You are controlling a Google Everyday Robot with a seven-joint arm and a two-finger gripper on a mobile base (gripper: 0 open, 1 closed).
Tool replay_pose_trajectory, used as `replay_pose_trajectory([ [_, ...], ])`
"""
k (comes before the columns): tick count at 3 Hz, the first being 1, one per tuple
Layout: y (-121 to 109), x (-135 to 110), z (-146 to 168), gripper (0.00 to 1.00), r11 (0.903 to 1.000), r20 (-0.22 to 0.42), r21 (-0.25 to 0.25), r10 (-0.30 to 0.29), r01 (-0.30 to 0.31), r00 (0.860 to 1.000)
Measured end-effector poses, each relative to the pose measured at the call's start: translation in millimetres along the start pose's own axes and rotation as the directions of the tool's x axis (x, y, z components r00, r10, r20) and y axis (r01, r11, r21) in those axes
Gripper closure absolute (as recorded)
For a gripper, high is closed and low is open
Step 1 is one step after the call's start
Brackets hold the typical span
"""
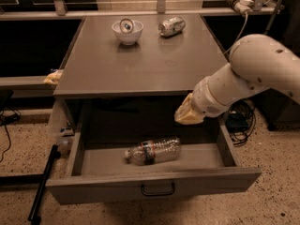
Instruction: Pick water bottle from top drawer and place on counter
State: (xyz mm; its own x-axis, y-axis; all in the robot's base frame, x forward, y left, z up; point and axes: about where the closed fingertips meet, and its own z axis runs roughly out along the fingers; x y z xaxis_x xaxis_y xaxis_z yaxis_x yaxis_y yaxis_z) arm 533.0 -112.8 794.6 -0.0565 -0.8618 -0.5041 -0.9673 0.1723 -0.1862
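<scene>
I am working in what looks like a lab or test room rather than a home. A plain grey metal table [140, 64] with a drawer [154, 189] stands on a speckled hard floor [276, 191], with loose cables [240, 124] beside it and a power strip [238, 3] behind. My gripper [187, 115] hangs over the open drawer's right side.

Tan pincer [187, 116] over grey top drawer [103, 191]

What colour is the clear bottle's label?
Label red, white, dark; camera view. Tan gripper hovers over grey drawer.
</scene>
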Motion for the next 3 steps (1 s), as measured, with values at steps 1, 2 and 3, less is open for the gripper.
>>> replay_pose_trajectory([
  [1, 4.6, 4.6, 40.3, 1.0, 0.9991, 0.033, -0.028, 0.032, -0.031, 0.999],
  [2, 4.0, 5.1, 41.8, 1.0, 0.9991, 0.034, -0.026, 0.033, -0.032, 0.999],
  [3, 10.9, 5.9, 44.3, 1.0, 0.9998, -0.011, -0.019, -0.007, 0.007, 1.0],
])
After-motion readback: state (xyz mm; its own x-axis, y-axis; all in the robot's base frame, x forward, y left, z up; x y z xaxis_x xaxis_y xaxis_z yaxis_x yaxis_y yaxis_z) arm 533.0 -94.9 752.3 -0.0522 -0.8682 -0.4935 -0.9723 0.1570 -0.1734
